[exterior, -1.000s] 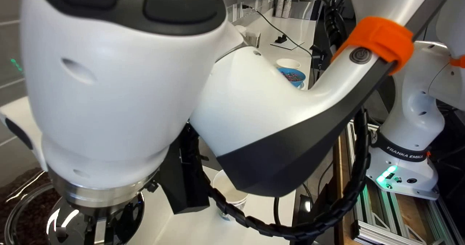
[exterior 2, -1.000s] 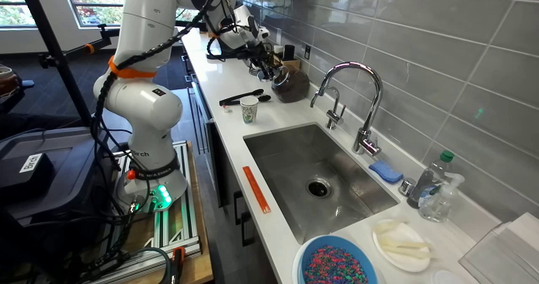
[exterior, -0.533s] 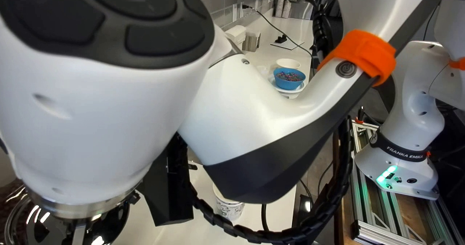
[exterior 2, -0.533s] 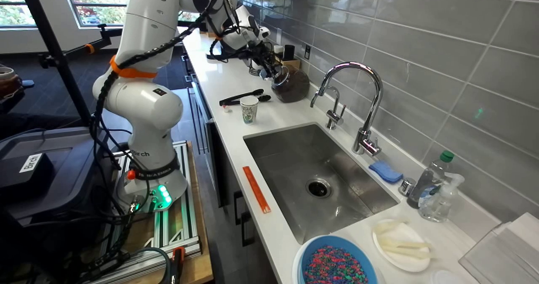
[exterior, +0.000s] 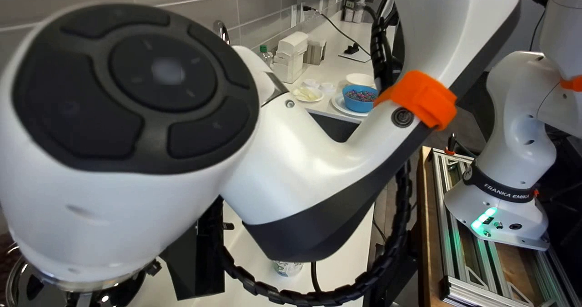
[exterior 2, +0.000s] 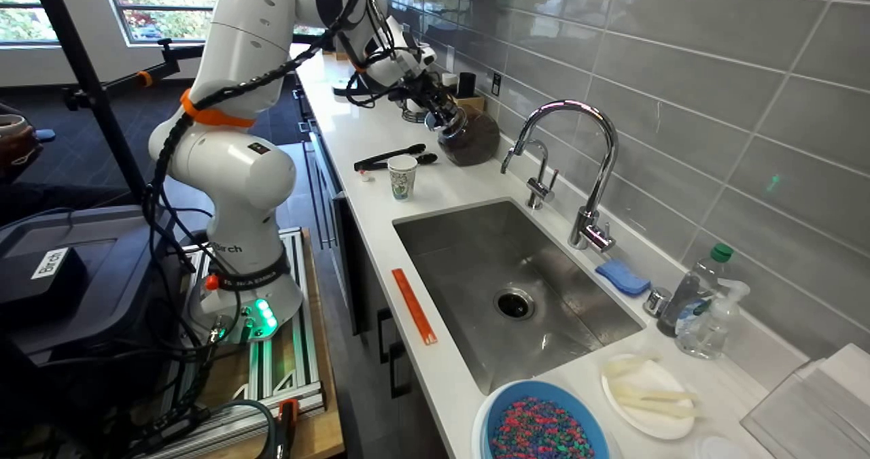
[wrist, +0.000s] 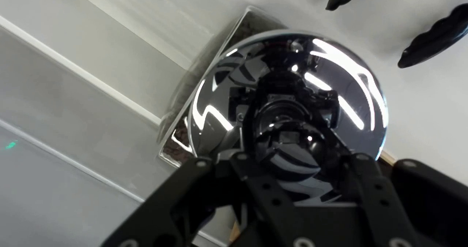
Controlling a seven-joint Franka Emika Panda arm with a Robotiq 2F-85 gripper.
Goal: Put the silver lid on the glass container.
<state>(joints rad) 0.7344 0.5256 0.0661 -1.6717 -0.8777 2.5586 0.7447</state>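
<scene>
The silver lid [wrist: 285, 75] fills the middle of the wrist view. Its shiny round knob sits between the fingers of my gripper [wrist: 292, 155], which is shut on it. The lid [exterior: 116, 293] and gripper [exterior: 85, 300] show partly at the bottom left of an exterior view. The glass container [exterior 2: 486, 143], with dark brown contents, stands by the wall, with my gripper [exterior 2: 445, 111] at its tilted mouth. In the wrist view the lid covers much of the container [wrist: 197, 71]; one corner and side stick out. I cannot tell whether lid and rim touch.
Black tongs [exterior 2: 397, 156] and a patterned paper cup [exterior 2: 402, 179] stand near the container on the counter. A sink [exterior 2: 469, 296] with a tall faucet [exterior 2: 601, 146] lies farther along. The tiled wall [wrist: 91, 93] is close behind the container.
My arm has tilted and moved with the lid in the gripper. The lid goes left and down in an exterior view, closer over the container's mouth. Cup, tongs and container have not moved.
</scene>
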